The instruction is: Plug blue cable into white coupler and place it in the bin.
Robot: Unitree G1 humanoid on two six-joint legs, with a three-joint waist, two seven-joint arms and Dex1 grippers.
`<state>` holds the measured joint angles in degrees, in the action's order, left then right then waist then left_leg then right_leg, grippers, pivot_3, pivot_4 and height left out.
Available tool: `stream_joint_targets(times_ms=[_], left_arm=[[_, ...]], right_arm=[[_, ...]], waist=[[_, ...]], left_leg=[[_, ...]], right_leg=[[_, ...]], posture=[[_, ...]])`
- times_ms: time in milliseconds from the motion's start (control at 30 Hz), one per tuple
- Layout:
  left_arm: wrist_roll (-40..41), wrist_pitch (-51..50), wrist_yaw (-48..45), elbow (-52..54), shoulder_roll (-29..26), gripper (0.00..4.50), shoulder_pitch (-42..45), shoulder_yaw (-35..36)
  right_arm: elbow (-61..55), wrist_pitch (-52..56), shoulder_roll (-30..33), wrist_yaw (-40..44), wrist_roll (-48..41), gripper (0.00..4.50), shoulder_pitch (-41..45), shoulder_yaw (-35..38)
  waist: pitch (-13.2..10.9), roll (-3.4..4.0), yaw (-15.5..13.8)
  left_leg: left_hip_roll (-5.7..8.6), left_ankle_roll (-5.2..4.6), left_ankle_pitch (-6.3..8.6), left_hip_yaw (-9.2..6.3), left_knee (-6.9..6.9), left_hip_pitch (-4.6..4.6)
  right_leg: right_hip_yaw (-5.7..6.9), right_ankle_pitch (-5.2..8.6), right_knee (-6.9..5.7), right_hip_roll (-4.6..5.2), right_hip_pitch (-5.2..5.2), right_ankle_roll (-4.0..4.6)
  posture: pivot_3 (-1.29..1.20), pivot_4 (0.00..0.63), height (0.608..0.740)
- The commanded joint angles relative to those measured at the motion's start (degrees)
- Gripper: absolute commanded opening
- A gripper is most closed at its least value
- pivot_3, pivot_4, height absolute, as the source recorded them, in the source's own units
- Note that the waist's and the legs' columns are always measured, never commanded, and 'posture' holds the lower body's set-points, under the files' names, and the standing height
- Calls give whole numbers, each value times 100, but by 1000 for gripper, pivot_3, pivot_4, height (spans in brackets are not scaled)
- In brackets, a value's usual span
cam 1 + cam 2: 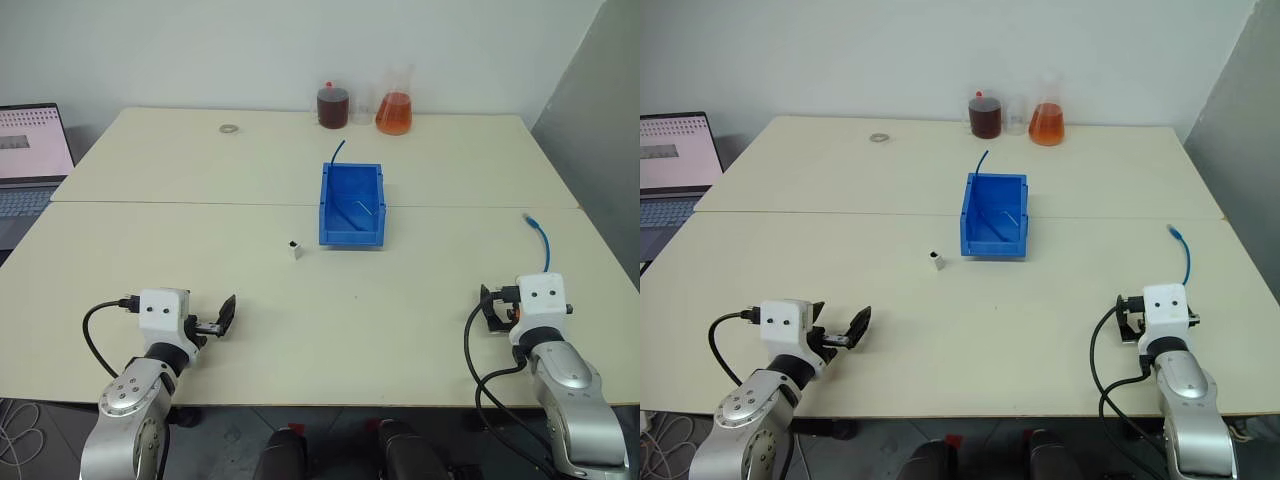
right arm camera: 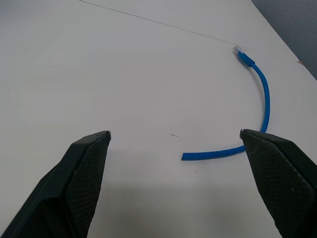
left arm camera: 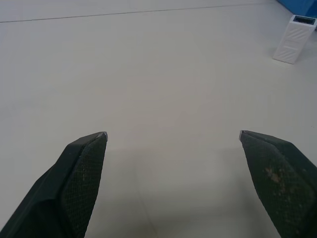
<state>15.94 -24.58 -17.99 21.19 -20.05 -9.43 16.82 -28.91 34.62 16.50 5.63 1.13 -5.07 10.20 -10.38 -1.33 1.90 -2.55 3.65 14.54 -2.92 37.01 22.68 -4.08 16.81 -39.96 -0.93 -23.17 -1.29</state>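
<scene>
Left end effector (image 3: pixel 172 144) hovers low over the near-left part of the table (image 1: pixel 420 330), fingers spread wide, nothing between them. Right end effector (image 2: pixel 174 141) sits over the near-right part of the table, fingers also wide apart and empty.

Blue cable (image 2: pixel 262 106) lies flat on the table ahead of the right end effector, curved in an arc — plug end (image 1: pixel 527 217) toward the far side, cut end nearer the right end effector, not touching it. In the right wrist view the near part of the cable runs in between the two fingertips' line but stays ahead of them on the surface.

White coupler (image 1: pixel 294 248) stands upright on the table near the middle, just beside the near-left corner of the bin (image 1: pixel 352 232), apart from it. In the left wrist view the coupler (image 3: pixel 294 39) is well ahead of the left end effector, off toward one side, dark opening on top.

Bin is bright blue, open top, at table centre; a short dark-blue wire stub (image 1: pixel 337 151) sticks up at its far rim.

At the far edge — a jar of dark liquid (image 1: pixel 332 106) and a flask of orange liquid (image 1: pixel 394 108), near each other. A small metal ring (image 1: pixel 229 128) lies on the far-left part of the table. An open laptop (image 1: pixel 30 160) is off the table's left edge.
</scene>
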Motion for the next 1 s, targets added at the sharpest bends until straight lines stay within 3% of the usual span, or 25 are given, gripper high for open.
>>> stream_joint_targets(times_ms=[33,133,233,333,433,567,700,867,1000], left_arm=[[25,94,-31,73,-42,4500,1,26],[212,40,-389,321,-164,4500,-64,-100],[503,-71,-1279,827,-638,4500,-101,-626],[651,-204,-1990,1037,-1136,4500,307,-1222],[768,-351,-2405,892,-1274,4500,1051,-1743],[627,-313,-2781,179,-1078,4500,2242,-2385],[332,171,-3150,-740,-615,4500,3202,-3019],[153,536,-3385,-1440,-234,4500,3717,-3283],[144,597,-3597,-1555,-207,4500,3765,-3331]], right_arm=[[-163,-133,73,-47,82,4455,-3,152],[-212,-145,195,-36,146,4455,58,190],[-90,-231,569,103,205,4455,281,320],[755,-323,953,257,-51,4455,763,797],[1983,-507,1393,827,-417,4455,1453,975],[3938,-880,1907,1678,-754,4455,2543,900],[6322,-2115,2438,2244,-325,4455,3632,339],[8404,-2734,2582,2446,-241,4455,4691,147],[9257,-2853,2610,2544,-313,4455,5169,192]], waist=[[0,0,0],[0,0,0],[-1,1,1],[-1,1,2],[0,-1,2],[0,2,16],[0,3,51],[-1,3,106],[-1,3,136]], left_leg=[[0,0,0,0,0,0],[0,0,0,0,0,0],[0,0,0,0,0,0],[2,0,0,3,3,-3],[6,-1,-2,6,4,-10],[7,-8,-4,12,3,-12],[10,-11,-6,17,0,-13],[13,-13,-7,21,-1,-5],[13,-12,-7,23,-3,0]], right_leg=[[0,0,0,0,0,0],[0,0,0,0,0,0],[0,0,0,0,0,0],[-1,2,0,1,3,-7],[-2,-1,1,0,11,-10],[-6,-6,0,-1,12,-3],[-11,-7,1,-1,12,-1],[-15,-8,5,3,8,-1],[-15,-8,7,7,4,0]], posture=[[0,150,740],[0,150,740],[0,150,740],[0,150,740],[0,150,740],[0,150,740],[0,150,740],[0,150,740],[0,150,740]])
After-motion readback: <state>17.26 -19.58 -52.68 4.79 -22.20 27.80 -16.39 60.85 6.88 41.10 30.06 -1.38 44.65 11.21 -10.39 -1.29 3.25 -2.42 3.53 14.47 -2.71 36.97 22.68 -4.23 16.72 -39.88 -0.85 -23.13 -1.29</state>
